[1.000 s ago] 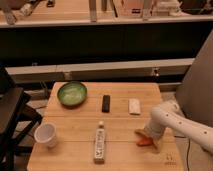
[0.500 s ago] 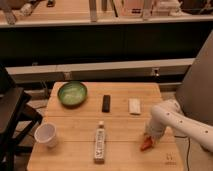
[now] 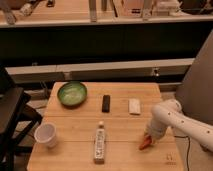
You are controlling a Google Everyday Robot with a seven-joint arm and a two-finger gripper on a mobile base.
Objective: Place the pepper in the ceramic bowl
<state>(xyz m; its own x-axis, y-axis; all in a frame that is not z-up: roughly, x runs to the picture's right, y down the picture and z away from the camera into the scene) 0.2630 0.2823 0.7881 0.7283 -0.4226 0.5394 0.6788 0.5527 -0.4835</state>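
Observation:
The small orange-red pepper (image 3: 144, 145) is held just over the wooden table (image 3: 75, 157) near the front right. My gripper (image 3: 150, 136), at the end of the white arm coming in from the right, is closed on the pepper's upper end and covers part of it. The glossy green ceramic bowl (image 3: 72, 93) stands at the table's back left, far from the gripper, with nothing in it.
A white cup (image 3: 45, 135) stands at the front left. A white bottle (image 3: 100, 143) lies in the front middle. A black bar-shaped object (image 3: 106, 103) and a white block (image 3: 134, 106) lie at the back middle. A dark chair (image 3: 12, 117) stands to the left.
The gripper has stayed at the pepper on the front right and shifted only slightly. Nothing else on the table has moved.

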